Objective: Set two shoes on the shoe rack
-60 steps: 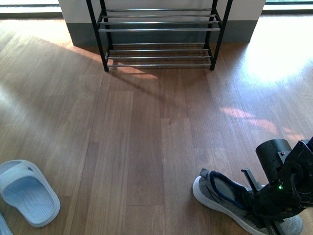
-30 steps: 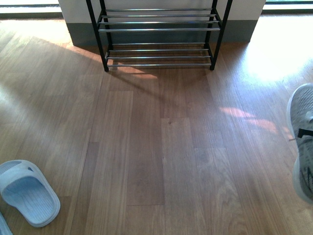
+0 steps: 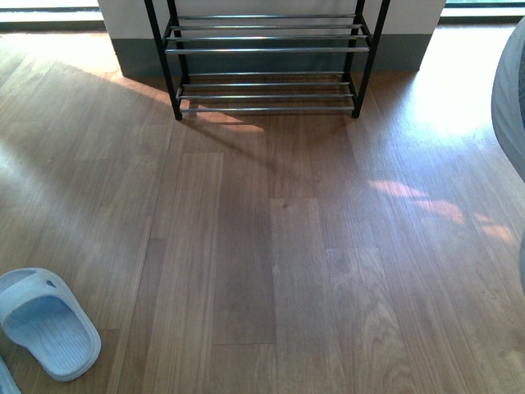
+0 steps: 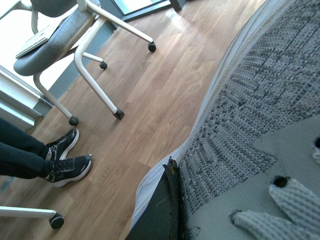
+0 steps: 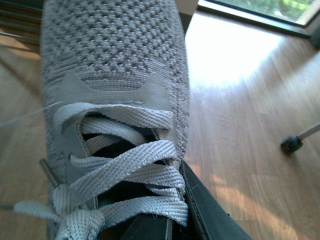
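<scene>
The shoe rack (image 3: 267, 49) stands against the far wall in the front view, black-framed with silver rods. One grey knit sneaker (image 3: 510, 107) shows as a sliver at that view's right edge, off the floor. In the right wrist view this sneaker (image 5: 115, 70) fills the frame, toe toward the rack, and my right gripper (image 5: 170, 220) is shut on it by its white laces (image 5: 125, 170). The left wrist view shows the other grey sneaker (image 4: 250, 115) held above the floor. My left gripper (image 4: 172, 200) is shut on its side, one black finger (image 4: 160, 215) against the knit.
A pale blue slide slipper (image 3: 45, 320) lies at the front left on the wooden floor (image 3: 246, 246). In the left wrist view stand a white-legged office chair (image 4: 95, 75) on casters and a person's feet in black sneakers (image 4: 65, 162). Another caster (image 5: 291, 143) is at the lower left.
My right gripper has lifted its sneaker from the floor at the lower right. The shoe has risen along the front view's right edge and the arm has left that view.
</scene>
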Tool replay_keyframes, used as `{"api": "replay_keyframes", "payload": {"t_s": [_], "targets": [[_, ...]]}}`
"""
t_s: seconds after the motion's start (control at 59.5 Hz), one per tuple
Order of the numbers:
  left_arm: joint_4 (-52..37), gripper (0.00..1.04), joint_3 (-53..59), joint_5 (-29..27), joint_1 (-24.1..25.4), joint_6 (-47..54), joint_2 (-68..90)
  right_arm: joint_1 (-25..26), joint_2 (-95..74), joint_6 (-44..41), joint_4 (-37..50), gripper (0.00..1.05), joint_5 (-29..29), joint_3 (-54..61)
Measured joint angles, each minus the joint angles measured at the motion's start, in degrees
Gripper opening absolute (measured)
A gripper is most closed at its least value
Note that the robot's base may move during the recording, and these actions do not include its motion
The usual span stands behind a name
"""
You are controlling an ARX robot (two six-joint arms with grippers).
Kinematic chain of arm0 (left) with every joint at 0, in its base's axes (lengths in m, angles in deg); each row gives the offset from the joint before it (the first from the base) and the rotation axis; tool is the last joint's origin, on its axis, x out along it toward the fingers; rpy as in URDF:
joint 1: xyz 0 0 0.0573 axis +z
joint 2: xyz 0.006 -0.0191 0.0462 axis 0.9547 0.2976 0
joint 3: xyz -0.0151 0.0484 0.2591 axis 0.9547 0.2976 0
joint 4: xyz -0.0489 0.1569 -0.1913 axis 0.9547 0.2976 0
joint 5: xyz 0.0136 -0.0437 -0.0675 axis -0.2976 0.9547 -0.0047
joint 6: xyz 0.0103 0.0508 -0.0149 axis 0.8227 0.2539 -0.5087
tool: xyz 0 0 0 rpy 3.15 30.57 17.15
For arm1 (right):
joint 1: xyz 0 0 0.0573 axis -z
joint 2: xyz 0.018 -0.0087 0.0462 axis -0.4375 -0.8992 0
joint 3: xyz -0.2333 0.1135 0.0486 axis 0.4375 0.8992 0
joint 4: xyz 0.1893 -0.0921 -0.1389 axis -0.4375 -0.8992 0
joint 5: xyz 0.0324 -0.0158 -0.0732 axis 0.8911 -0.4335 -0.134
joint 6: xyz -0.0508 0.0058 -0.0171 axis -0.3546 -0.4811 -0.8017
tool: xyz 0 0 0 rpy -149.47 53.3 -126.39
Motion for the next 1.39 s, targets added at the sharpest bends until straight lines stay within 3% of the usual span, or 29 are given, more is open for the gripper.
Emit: {"api": "replay_keyframes", "payload": {"t_s": [0.084, 0.218, 1.395], "targets": [[0.0, 0.02, 0.0, 0.0, 0.0, 0.0, 0.0, 0.7, 10.8, 0.2, -5.0, 0.01, 2.8, 1.5], [0.0, 0.02, 0.0, 0.0, 0.0, 0.0, 0.0, 0.9, 16.8, 0.3, -5.5, 0.01, 3.0, 1.5], [0.0, 0.02, 0.0, 0.2, 0.0, 0.0, 0.0, 1.1, 16.9, 0.5, -5.7, 0.01, 3.1, 1.7]]}}
